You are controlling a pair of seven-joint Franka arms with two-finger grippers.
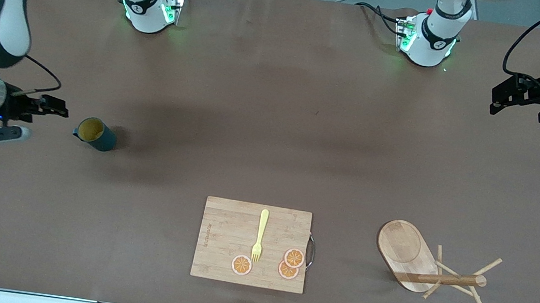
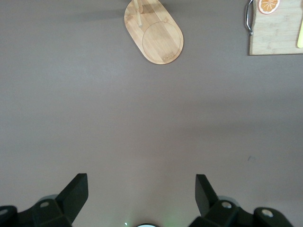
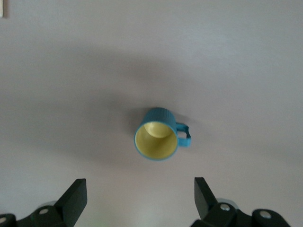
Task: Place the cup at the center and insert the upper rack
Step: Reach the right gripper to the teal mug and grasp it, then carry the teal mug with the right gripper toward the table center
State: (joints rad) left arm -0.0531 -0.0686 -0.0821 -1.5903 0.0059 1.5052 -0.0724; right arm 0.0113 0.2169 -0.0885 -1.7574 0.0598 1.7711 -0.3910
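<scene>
Brown table [image 1: 274, 121] holds the cup [image 1: 95, 133] upright at the right arm's end, just beside the released right gripper [image 1: 26, 117], while the left gripper [image 1: 504, 96], also released, waits high; a crooked pinch could tip it.

One cup [image 1: 95, 133], teal, yellow inside, mid-left of front view. One upper rack [image 1: 429, 268], standing upright on its base, lower right of frame. One cutting board [image 1: 226, 242], lower centre. One yellow fork [image 1: 260, 234] on board. Three orange slices on board: one [image 1: 241, 265] at lower edge, two overlapping [image 1: 291, 264]. Two claws: right claw [image 1: 24, 116] at frame's left edge, left claw [image 1: 509, 99] at upper right.
</scene>
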